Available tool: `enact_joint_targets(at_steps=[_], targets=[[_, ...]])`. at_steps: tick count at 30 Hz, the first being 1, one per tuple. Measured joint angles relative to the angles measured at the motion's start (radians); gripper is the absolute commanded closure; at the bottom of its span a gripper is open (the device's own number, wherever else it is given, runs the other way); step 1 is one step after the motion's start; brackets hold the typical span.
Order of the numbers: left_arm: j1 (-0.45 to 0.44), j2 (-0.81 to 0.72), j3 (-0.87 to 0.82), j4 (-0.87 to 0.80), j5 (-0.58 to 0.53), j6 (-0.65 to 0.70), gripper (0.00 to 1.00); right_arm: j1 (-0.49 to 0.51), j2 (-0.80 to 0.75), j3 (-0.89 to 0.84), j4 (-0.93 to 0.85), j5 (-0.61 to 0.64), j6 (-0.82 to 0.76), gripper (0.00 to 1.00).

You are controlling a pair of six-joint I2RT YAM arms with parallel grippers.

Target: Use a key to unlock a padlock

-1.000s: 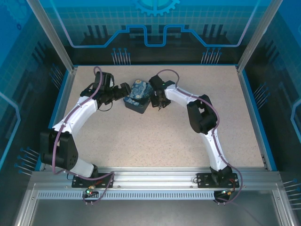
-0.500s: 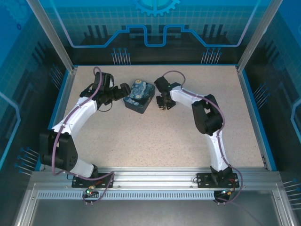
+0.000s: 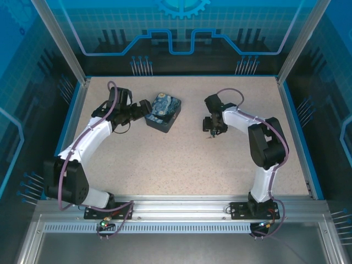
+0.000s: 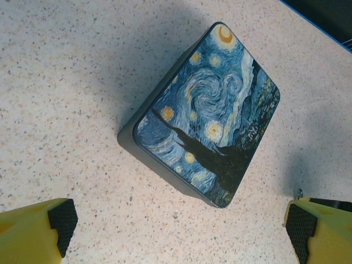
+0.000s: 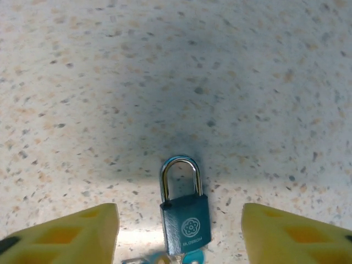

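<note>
Top view first: the left gripper (image 3: 144, 106) sits right at the left side of the painted box (image 3: 163, 113) on the speckled table (image 3: 165, 170). Can't tell from up here whether it touches. The right gripper (image 3: 212, 127) is well off to the right of the box, pointing down at the table. There's a tiny dark speck just below its tip that should be the padlock (image 3: 209, 137), but it's way too small here to see which way it points.

Left wrist cam: the fingers (image 4: 34, 235) are spread wide and holding nothing. The box (image 4: 212, 118) lies flat ahead of them, not between them, with its long side on a diagonal from lower left to upper right. The lid is a swirly starry-night print, and I can't read any writing on it.

Right wrist cam is the good one. The padlock (image 5: 185, 219) lies flat on the table between the wide-open yellow fingers (image 5: 66, 236), and neither of them touches it. Its long axis runs nearly straight up the picture. The shiny shackle points away from the wrist and the dark teal body end points back toward it. The body has a little flower logo with a line of small print under it, too small to read for sure. At the body's near end something metal and teal pokes out, cut off by the edge, probably the key (image 5: 187, 257).
</note>
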Motion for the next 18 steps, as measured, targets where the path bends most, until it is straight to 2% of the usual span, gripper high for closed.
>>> enact_joint_targets(at_steps=[2, 3, 9, 14, 18], targets=[[0.000, -0.012, -0.011, -0.001, 0.000, 0.000, 0.01, -0.011, -0.026, -0.031, 0.003, -0.005, 0.005, 0.02], [0.000, -0.019, -0.018, -0.002, 0.000, 0.001, 0.01, -0.016, -0.045, -0.043, 0.003, -0.007, 0.008, 0.00], [0.000, -0.082, -0.061, 0.000, -0.058, 0.016, 0.01, -0.032, -0.225, -0.055, -0.005, 0.000, 0.015, 0.00], [0.000, -0.183, -0.193, 0.072, -0.195, 0.068, 0.01, -0.056, -0.365, -0.058, 0.000, 0.049, 0.015, 0.00], [0.000, -0.286, -0.355, 0.201, -0.323, 0.163, 0.01, -0.115, -0.468, -0.127, 0.047, 0.099, 0.015, 0.00]])
